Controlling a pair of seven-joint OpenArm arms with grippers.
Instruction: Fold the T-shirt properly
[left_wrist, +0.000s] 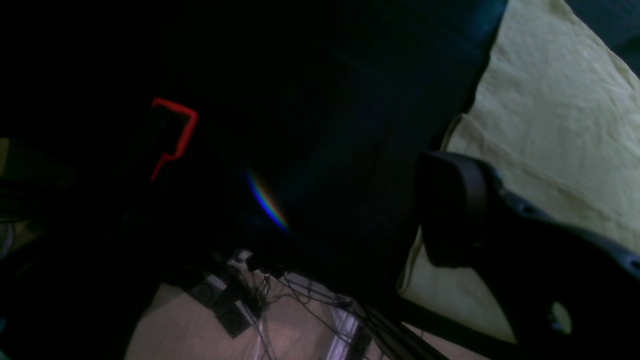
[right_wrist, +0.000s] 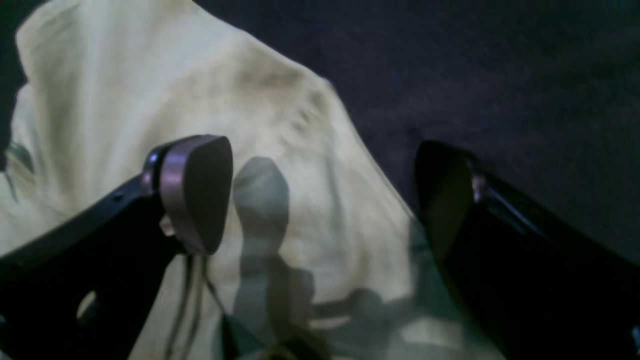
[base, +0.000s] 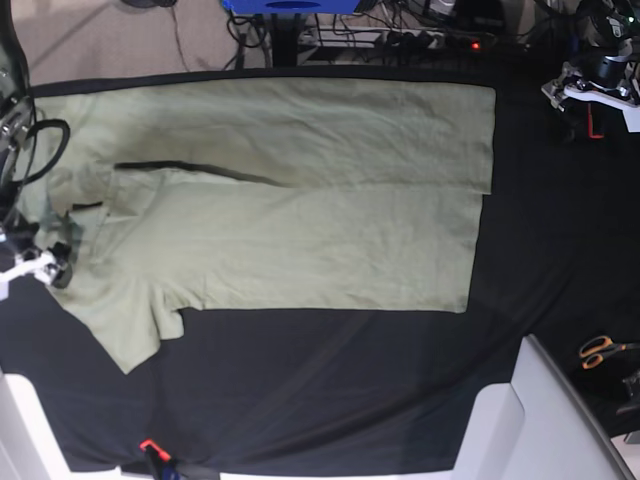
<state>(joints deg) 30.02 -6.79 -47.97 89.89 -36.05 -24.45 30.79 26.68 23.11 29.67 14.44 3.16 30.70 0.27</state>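
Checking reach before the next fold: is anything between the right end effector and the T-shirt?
Nothing visible. In the right wrist view the right end effector stands open directly over the T-shirt, one finger above the fabric and the other above the black table covering beside the cloth's edge. Only its own shadow falls on the shirt.

Black table cloth (base: 330, 380); orange-handled scissors (base: 600, 350) right edge; blue object (base: 290, 5) top; red clamp (base: 150, 446) bottom edge.
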